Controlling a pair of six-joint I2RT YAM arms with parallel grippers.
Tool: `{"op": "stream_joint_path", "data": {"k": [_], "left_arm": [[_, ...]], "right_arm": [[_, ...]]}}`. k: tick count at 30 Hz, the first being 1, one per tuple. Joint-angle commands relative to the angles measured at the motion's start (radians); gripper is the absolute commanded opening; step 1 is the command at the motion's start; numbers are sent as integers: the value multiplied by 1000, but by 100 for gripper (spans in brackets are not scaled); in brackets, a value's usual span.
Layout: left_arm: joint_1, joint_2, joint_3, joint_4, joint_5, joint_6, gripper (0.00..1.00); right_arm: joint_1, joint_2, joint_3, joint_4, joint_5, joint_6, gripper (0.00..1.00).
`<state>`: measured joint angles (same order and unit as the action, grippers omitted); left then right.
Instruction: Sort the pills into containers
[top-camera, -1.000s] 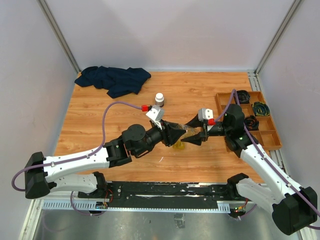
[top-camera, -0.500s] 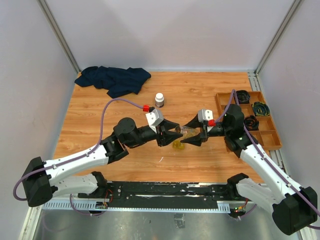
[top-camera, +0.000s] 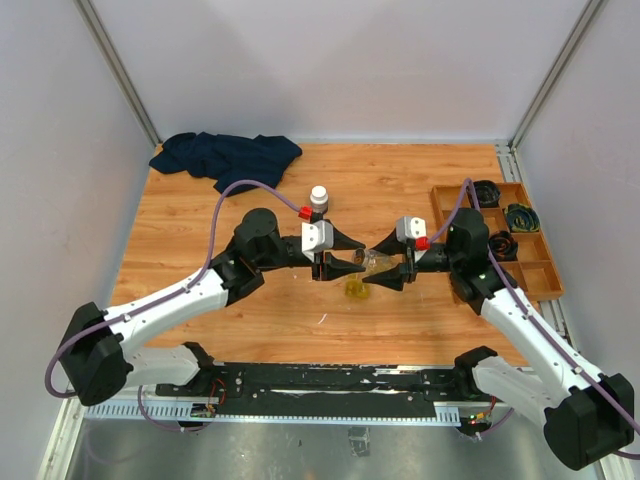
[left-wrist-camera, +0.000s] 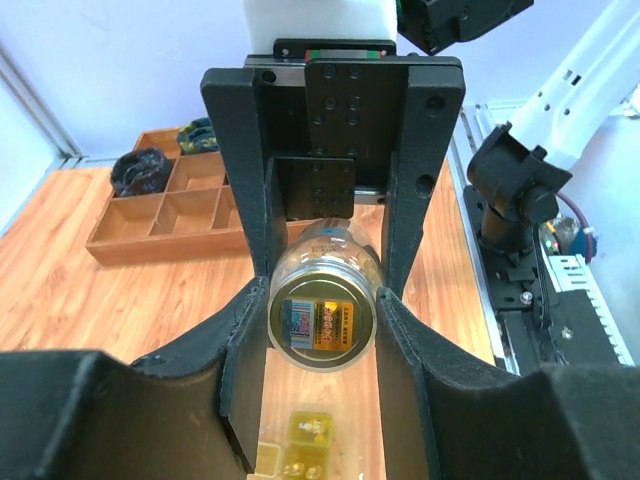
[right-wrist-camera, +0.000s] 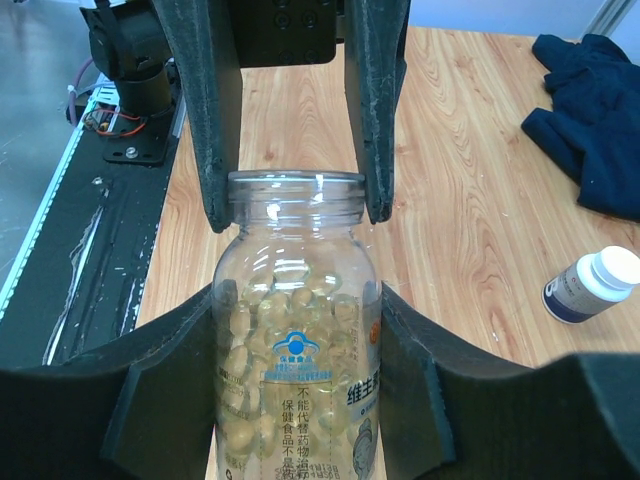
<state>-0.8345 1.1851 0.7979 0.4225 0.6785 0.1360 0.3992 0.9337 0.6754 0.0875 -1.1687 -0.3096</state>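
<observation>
My right gripper (top-camera: 383, 267) is shut on a clear bottle (top-camera: 373, 262) held level above the table. In the right wrist view the bottle (right-wrist-camera: 298, 330) is packed with pale yellow pills (right-wrist-camera: 290, 300) between the dark pads. My left gripper (top-camera: 359, 256) faces it with its fingers (right-wrist-camera: 222, 120) flanking the bottle's neck, jaws a little apart. The left wrist view looks straight at the bottle's end (left-wrist-camera: 322, 320), a gold disc with a sticker. Below it on the wood lies the open translucent yellow case (top-camera: 355, 290), whose compartments (left-wrist-camera: 312, 432) hold small pills.
A white-capped bottle (top-camera: 319, 198) stands behind the grippers. A dark blue cloth (top-camera: 228, 160) lies at the back left. The wooden compartment tray (top-camera: 438, 215) with dark coiled items sits at the right edge. A metal rail (top-camera: 330, 385) runs along the near edge.
My left gripper has loosened and rolled at the wrist, its elbow swinging back. The right gripper and bottle have stayed put.
</observation>
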Motion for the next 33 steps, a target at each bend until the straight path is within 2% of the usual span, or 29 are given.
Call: {"op": "stream_joint_path", "data": {"k": [1, 5, 6, 7, 8, 9, 10, 14, 17, 24, 25, 27, 29, 33], "left_arm": [[19, 47, 71, -189, 131, 132, 0], [26, 47, 77, -199, 135, 162, 0], [26, 40, 72, -183, 125, 151, 1], [26, 32, 64, -155, 110, 127, 7], [27, 23, 51, -118, 94, 90, 17], [26, 11, 37, -73, 72, 45, 33], [26, -3, 21, -32, 45, 1, 42], [26, -78, -36, 96, -32, -151, 77], [26, -141, -101, 188, -78, -264, 98], [26, -207, -180, 290, -152, -579, 99], [26, -206, -186, 295, -164, -628, 98], [26, -203, -184, 251, -201, -690, 84], [19, -209, -170, 160, -273, -709, 75], [-102, -230, -105, -51, -537, -602, 75]], "right_arm": [[-6, -10, 17, 38, -15, -7, 0], [-7, -9, 17, 38, -13, -7, 1], [-6, -8, 16, 38, -13, -8, 0], [-6, -7, 17, 38, -13, -8, 0], [-6, -7, 17, 37, -13, -8, 1], [-6, -6, 16, 37, -13, -9, 1], [-7, -6, 15, 36, -12, -9, 1], [-6, -5, 16, 35, -11, -13, 1], [-7, -4, 15, 34, -10, -15, 1], [-7, -7, 17, 33, -10, -14, 1], [-7, -7, 16, 34, -10, -15, 1], [-6, -8, 16, 34, -10, -15, 1], [-7, -9, 15, 33, -10, -14, 1], [-7, -6, 16, 33, -9, -16, 1]]}}
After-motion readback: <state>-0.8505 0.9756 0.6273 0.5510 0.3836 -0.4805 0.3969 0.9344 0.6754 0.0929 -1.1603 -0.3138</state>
